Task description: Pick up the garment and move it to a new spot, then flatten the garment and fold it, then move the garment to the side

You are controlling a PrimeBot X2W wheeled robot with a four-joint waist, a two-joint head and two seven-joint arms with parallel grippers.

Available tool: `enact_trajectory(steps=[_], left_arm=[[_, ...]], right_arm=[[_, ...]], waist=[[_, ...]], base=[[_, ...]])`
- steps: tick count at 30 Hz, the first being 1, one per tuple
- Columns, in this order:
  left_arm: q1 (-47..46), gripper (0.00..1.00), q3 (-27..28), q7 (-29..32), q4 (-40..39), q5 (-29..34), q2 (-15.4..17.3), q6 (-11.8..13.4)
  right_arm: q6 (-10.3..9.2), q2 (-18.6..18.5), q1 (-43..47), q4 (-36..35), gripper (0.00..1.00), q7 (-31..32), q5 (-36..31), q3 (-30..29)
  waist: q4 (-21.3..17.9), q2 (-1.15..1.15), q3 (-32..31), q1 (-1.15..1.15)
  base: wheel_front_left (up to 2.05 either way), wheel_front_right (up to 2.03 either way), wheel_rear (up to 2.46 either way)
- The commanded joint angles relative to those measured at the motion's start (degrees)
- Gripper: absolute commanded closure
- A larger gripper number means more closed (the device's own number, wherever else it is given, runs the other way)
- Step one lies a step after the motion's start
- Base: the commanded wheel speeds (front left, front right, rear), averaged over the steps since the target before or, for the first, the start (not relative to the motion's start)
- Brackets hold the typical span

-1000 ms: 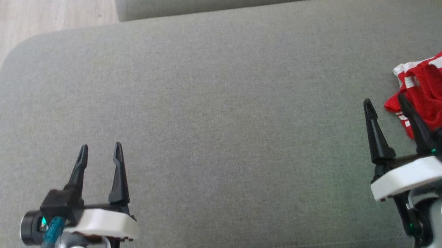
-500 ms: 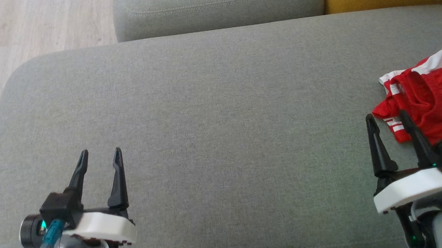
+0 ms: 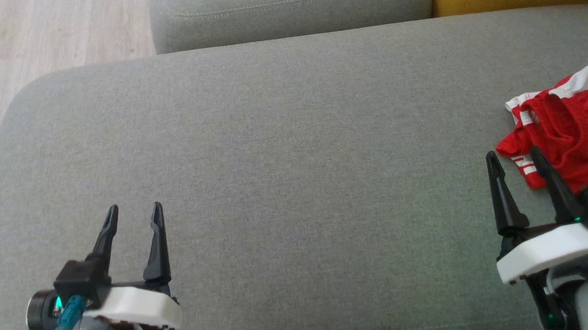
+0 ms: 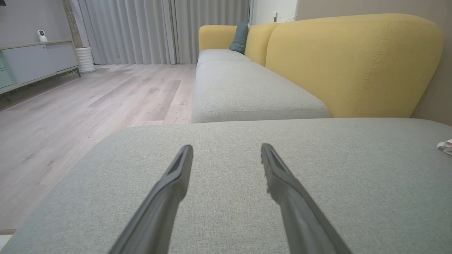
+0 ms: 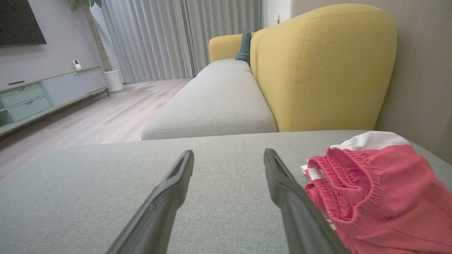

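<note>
Right end effector (image 3: 512, 153) spread, empty, left end effector (image 3: 135, 207) likewise, garment (image 3: 576, 129) red, crumpled, white bands, gathered waistband

Red garment (image 3: 576, 135) with white stripes, grey seat cushion (image 3: 272, 151), yellow backrest (image 5: 317, 70), pale wood floor (image 4: 70, 109)

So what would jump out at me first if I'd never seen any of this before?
Probably the crumpled red garment with white trim, lying at the right end of the wide grey cushion. Next come the two black-fingered claws low in the head view: the right gripper, open and close by the cloth, and the left gripper, open over bare cushion. Behind the cushion, the right wrist view shows a bright yellow backrest.
</note>
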Motion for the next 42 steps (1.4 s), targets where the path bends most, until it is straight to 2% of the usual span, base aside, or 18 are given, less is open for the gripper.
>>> enact_trajectory(steps=[1,29,30,34,42], left_arm=[[-2.56,0.0,1.9,-0.03,-1.65,-0.31,1.36,0.31],[-3.27,0.0,1.78,-0.47,-1.15,-0.84,1.46,0.74],[-0.07,1.0,-0.08,-0.09,0.5,-0.59,0.15,0.48],[1.23,1.0,-0.72,-0.05,3.62,-0.7,-0.98,0.44],[0.9,1.0,0.6,1.01,3.8,-5.64,-1.52,-0.72]], right_arm=[[-0.05,-0.24,-1.35,-2.17,0.0,-0.24,0.33,1.52],[-0.05,-0.24,-1.71,-2.66,0.0,0.36,-0.14,1.98],[0.0,0.0,-0.07,-0.15,1.0,0.2,-0.02,0.52],[0.0,0.07,0.63,3.51,1.0,0.17,0.11,0.61],[0.0,-0.26,0.15,4.41,1.0,-0.1,5.81,0.71]], waist=[[-0.06,0.0,0.2,0.0],[0.64,0.0,0.59,0.0],[0.65,0.0,0.59,0.0],[0.69,0.0,0.58,0.0],[0.66,0.0,0.42,0.0]], base=[[0.0,0.0,0.0],[0.0,0.0,0.0],[0.0,0.0,0.0],[0.0,0.0,0.0],[0.0,0.0,0.0]])
